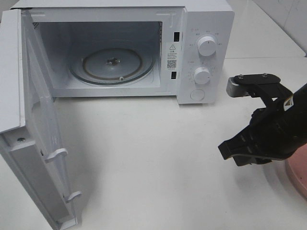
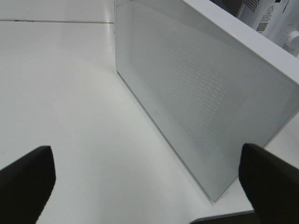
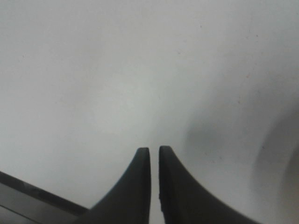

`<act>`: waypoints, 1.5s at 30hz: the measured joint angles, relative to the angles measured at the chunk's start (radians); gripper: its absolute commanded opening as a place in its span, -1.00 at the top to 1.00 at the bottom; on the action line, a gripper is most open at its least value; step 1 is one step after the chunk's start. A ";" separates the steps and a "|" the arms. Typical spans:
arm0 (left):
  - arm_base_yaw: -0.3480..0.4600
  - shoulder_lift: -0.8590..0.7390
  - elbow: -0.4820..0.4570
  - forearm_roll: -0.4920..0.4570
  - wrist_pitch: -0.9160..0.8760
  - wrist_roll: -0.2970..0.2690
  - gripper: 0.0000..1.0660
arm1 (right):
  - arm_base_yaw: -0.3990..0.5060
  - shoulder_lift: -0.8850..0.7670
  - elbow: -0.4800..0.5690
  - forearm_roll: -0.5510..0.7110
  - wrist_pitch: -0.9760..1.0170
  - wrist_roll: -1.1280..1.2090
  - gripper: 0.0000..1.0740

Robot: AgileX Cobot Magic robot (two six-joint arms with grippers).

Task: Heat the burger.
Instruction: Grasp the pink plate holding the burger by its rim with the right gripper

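Observation:
The burger is out of view in every frame. The white microwave [image 1: 204, 28] stands at the back of the table with its door [image 1: 33, 139] swung wide open to the left; its glass turntable [image 1: 112, 64] is bare. My right gripper [image 1: 230, 151] hovers over the table at the right, in front of the microwave's knobs, its fingers [image 3: 142, 163] pressed together on nothing. My left gripper [image 2: 147, 175] does not show in the exterior high view; in the left wrist view it is open wide and empty, facing the outer face of the open door [image 2: 196, 93].
The edge of a round pink plate [image 1: 298, 175] shows at the right border, just below the right arm. The microwave has two knobs [image 1: 206, 46] and a round button [image 1: 197, 95]. White table [image 1: 144, 158] spreads in front.

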State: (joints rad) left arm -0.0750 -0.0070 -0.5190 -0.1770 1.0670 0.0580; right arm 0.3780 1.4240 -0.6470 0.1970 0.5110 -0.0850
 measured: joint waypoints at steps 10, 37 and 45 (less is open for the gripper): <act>0.000 0.000 0.000 0.002 0.000 0.000 -0.88 | -0.050 -0.011 -0.100 -0.123 0.291 0.075 0.72; 0.000 0.000 0.000 0.002 0.000 0.000 -0.88 | -0.071 -0.011 -0.152 -0.360 0.366 0.225 -0.88; 0.000 0.000 0.000 0.002 0.000 0.000 -0.88 | -0.155 0.004 -0.152 -0.377 0.364 0.247 -0.84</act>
State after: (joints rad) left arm -0.0750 -0.0070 -0.5190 -0.1750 1.0670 0.0580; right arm 0.2230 1.4280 -0.7990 -0.1800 0.8750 0.1620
